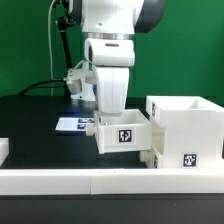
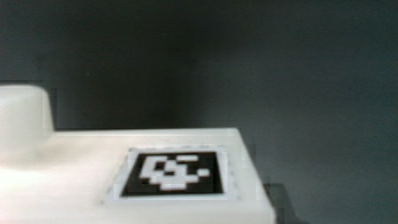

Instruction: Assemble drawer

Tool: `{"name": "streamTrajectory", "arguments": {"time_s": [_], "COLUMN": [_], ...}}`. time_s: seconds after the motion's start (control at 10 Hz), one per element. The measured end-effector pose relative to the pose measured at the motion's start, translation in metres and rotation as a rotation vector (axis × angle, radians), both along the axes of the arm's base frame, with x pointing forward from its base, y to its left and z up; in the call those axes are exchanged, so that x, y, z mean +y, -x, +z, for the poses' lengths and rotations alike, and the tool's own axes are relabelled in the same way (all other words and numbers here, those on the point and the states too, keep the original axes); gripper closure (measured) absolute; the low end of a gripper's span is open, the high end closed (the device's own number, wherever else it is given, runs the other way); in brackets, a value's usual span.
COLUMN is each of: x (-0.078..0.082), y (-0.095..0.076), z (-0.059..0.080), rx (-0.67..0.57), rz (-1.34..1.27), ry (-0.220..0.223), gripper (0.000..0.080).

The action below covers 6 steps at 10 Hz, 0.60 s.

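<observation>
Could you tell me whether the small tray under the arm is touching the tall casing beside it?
Cannot tell. In the exterior view the small tray overlaps the tall casing, so no gap or contact line shows. The wrist view shows only the tray's tagged face.

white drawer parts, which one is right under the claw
The small tray at the middle of the exterior view, tag facing the camera. The tall casing stands to the exterior view's right, clear of the arm.

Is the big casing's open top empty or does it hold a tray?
Empty as far as visible: the casing shows only bare inner walls; the tray sits outside, beside it.
</observation>
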State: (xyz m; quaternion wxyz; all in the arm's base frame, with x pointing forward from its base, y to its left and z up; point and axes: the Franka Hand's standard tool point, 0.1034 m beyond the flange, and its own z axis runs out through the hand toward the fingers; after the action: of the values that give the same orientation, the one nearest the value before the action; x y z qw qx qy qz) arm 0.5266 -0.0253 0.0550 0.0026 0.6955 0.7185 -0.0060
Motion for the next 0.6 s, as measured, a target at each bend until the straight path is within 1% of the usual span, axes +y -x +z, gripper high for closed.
{"name": "streamTrajectory", "arguments": {"time_s": [0.4,0.6], "x": [0.004,0.004], "y": [-0.012,-0.013], "z": [0.001,0.0], "rx": [0.006,0.006], "rz": [0.006,0.006], "ry": [0.001,0.0], "gripper": [0.0755,0.0755]}}
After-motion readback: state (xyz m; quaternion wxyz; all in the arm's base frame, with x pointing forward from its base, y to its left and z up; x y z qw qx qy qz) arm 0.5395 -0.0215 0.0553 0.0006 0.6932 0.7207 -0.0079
